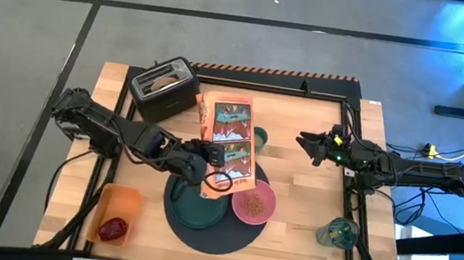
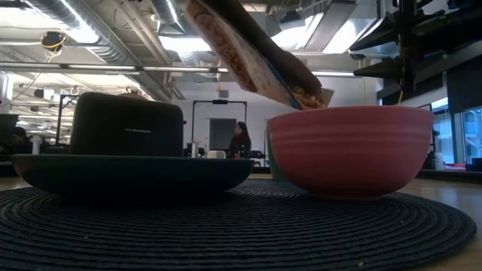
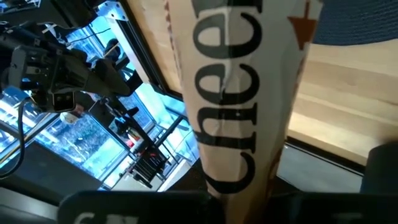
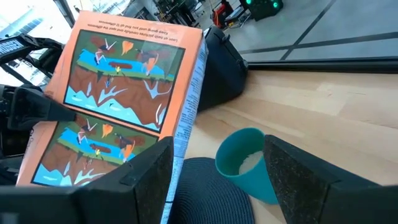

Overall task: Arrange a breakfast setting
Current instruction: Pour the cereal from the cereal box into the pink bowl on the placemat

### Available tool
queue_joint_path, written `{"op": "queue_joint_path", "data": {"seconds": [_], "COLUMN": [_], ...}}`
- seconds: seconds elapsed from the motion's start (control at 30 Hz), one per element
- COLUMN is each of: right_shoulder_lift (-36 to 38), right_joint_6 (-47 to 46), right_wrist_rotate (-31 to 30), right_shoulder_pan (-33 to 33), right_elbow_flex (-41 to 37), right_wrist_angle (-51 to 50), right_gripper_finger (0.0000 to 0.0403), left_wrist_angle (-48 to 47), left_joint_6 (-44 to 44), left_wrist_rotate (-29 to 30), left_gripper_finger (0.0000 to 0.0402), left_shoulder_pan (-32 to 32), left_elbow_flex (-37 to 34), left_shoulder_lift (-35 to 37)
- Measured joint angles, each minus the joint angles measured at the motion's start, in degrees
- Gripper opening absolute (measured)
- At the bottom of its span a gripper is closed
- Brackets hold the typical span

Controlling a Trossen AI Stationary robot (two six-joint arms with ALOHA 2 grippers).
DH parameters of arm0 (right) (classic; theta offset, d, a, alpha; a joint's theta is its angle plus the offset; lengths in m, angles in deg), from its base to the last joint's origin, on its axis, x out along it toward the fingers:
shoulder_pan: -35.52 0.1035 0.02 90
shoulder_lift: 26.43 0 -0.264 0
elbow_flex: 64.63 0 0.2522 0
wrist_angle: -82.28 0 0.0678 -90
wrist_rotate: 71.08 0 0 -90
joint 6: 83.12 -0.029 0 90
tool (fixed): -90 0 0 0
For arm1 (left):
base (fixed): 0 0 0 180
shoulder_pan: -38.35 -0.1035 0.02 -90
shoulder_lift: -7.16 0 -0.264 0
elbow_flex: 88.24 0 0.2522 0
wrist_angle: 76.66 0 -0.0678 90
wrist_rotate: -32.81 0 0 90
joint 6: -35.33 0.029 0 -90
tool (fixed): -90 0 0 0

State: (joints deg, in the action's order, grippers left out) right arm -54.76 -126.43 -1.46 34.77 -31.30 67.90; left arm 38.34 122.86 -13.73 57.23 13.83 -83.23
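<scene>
Above pink bowl [image 1: 253,204], left fingers [image 1: 211,156] clamping tilted cereal box [image 1: 229,143]

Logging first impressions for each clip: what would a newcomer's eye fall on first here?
The orange cereal box, tipped over the pink bowl with the left gripper shut on it. The bowl, already holding cereal, sits beside a teal plate on the dark round mat. The right gripper waits open over the table's right side.
</scene>
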Motion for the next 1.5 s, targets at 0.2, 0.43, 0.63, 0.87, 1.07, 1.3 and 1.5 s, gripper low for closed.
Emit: {"op": "queue_joint_path", "data": {"seconds": [0.2, 0.43, 0.63, 0.87, 1.07, 1.3, 1.5], "right_shoulder_lift": [0.00, -0.02, -0.03, -0.02, -0.02, -0.04, -0.04], "right_joint_6": [-0.02, -0.04, 0.01, 0.02, 0.04, 0.07, 0.07], "right_wrist_rotate": [0.00, 0.02, 0.02, 0.48, 0.48, 0.50, 0.50], "right_shoulder_pan": [0.00, -0.02, 0.00, 0.00, 0.00, 0.00, 0.02], "right_elbow_flex": [0.00, 0.00, 0.00, 0.00, 0.00, -0.02, -0.02], "right_wrist_angle": [0.02, 0.04, 0.04, 0.02, -0.49, -0.57, -0.57], "right_gripper_finger": [0.0236, 0.0236, 0.0236, 0.0236, 0.0236, 0.0236, 0.0236], "left_wrist_angle": [0.19, 0.46, -0.06, 1.30, 1.15, 1.18, 1.18], "left_joint_6": [-1.45, -1.39, -1.51, -1.77, -2.43, -4.37, -4.02], "left_wrist_rotate": [-1.66, -2.04, 0.58, 3.29, 4.09, 3.56, 3.50], "left_gripper_finger": [0.0007, 0.0007, 0.0007, 0.0007, 0.0007, 0.0007, 0.0007], "left_shoulder_pan": [0.03, 0.30, 0.58, 0.79, 0.73, 0.60, 1.02], "left_elbow_flex": [0.00, 0.00, 0.00, -0.02, -0.02, -0.02, -0.02], "left_shoulder_lift": [0.00, -0.02, -1.97, -2.86, -2.86, -2.86, -2.86]}}
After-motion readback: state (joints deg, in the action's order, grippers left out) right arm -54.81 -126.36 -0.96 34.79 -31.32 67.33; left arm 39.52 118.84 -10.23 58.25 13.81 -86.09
